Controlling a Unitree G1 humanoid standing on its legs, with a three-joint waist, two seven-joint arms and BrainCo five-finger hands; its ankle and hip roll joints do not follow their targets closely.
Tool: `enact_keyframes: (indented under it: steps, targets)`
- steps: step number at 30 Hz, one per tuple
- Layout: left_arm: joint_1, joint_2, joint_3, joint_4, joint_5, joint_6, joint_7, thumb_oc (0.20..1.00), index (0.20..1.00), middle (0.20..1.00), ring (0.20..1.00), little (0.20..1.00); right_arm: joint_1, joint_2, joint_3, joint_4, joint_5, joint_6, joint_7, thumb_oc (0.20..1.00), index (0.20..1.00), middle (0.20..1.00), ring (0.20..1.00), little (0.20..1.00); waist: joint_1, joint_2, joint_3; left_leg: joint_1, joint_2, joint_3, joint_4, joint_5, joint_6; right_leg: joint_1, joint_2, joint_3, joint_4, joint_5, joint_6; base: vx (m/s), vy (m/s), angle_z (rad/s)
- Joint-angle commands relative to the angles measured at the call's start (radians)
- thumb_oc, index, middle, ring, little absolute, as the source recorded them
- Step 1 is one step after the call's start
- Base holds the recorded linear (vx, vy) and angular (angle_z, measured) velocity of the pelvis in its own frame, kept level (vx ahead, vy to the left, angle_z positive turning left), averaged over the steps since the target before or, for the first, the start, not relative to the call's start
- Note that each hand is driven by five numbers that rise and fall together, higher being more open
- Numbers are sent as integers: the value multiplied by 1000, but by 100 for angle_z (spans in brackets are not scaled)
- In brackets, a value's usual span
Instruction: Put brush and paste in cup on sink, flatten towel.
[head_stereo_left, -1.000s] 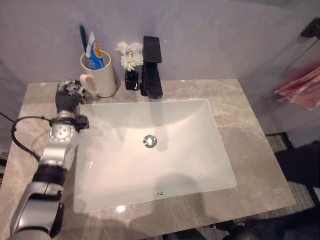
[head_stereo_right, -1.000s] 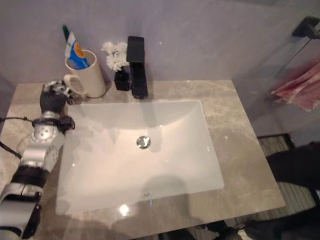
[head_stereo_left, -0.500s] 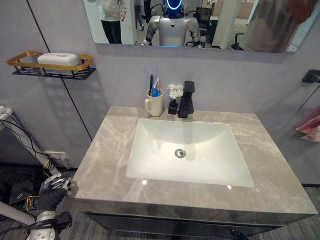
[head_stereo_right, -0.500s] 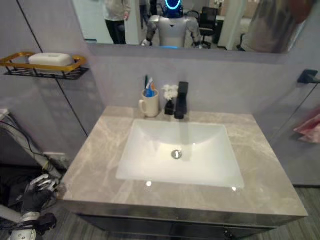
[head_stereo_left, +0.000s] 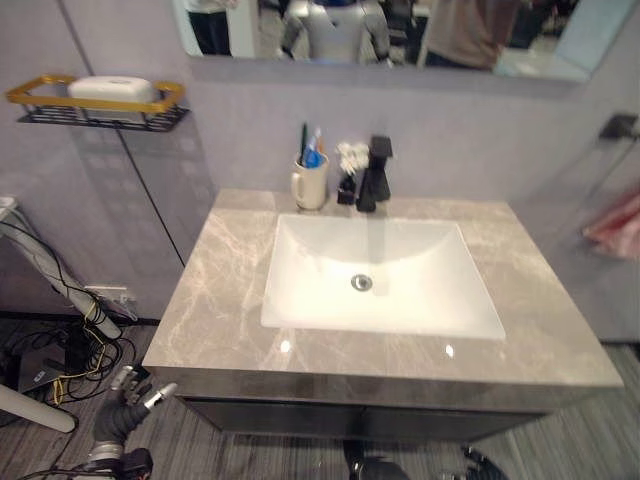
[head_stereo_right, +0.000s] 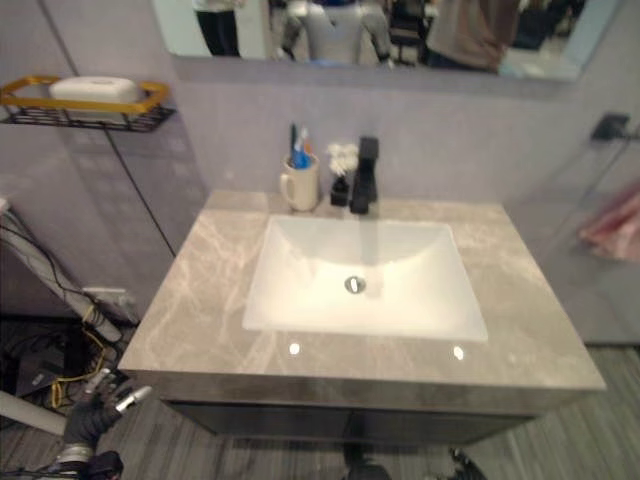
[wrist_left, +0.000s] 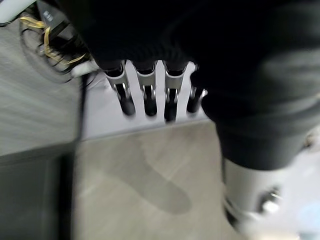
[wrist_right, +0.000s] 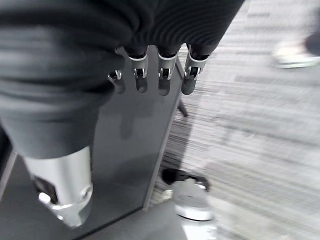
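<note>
I see brush (head_stereo_left: 304, 141) and paste (head_stereo_left: 314, 150) in the cup (head_stereo_left: 310, 184) behind the sink (head_stereo_left: 380, 275). My left hand (head_stereo_left: 128, 402) hangs spread below the tabletop (head_stereo_left: 225, 290), right hand (wrist_right: 150, 75) spread too; raising either risks striking the tabletop's edge.

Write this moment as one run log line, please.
cup: holds brush, paste, by faucet | towel: hangs at right, untouched | left hand: low beside vanity, open, empty | right hand: open, empty
</note>
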Motion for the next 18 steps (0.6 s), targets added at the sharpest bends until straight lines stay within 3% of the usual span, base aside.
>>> enact_keyframes:
  steps: [1,5,8,13,17,18]
  targets:
    - [15,22,45,-103,12,-14,-20,1000,1000,1000,1000,1000,-42,-12,7,-21,49,-29,-5,1000,1000,1000,1000,1000,-9,1,-8,109,19,-23,-147,25,-21,-31,49,-84,175,-175,-71,-113,11,-11]
    - [30,30,18,-120,4,0,-46,1000,1000,1000,1000,1000,-42,-10,8,-11,38,-24,-6,1000,1000,1000,1000,1000,15,19,-21,73,49,14,-172,59,-25,6,28,-168,248,-264,-88,-116,-4,-25]
    - [22,44,-4,-132,-4,5,-55,1000,1000,1000,1000,1000,-61,-8,20,8,20,-19,-15,1000,1000,1000,1000,1000,50,30,-25,32,65,67,-178,83,-30,74,-26,-254,274,-311,-90,-143,-7,-47]
    - [-12,55,-40,-119,-20,3,-41,1000,1000,1000,1000,1000,-90,-6,21,-3,26,-17,-32,1000,1000,1000,1000,1000,82,35,-20,9,71,139,-184,99,-26,118,-82,-318,297,-294,-70,-66,-28,-45]
    - [-34,57,-60,-93,-29,5,-36,1000,1000,1000,1000,1000,-88,-4,15,-18,36,-18,-37,1000,1000,1000,1000,1000,94,28,-21,-7,64,188,-176,97,-23,161,-93,-356,294,-288,-52,-73,-52,-54]
    - [-42,51,-67,-74,-33,3,-30,1000,1000,1000,1000,1000,-91,-7,12,-28,41,-17,-39,1000,1000,1000,1000,1000,115,25,-24,-21,69,248,-174,91,-22,188,-105,-431,266,-295,-48,-7,-41,-82]
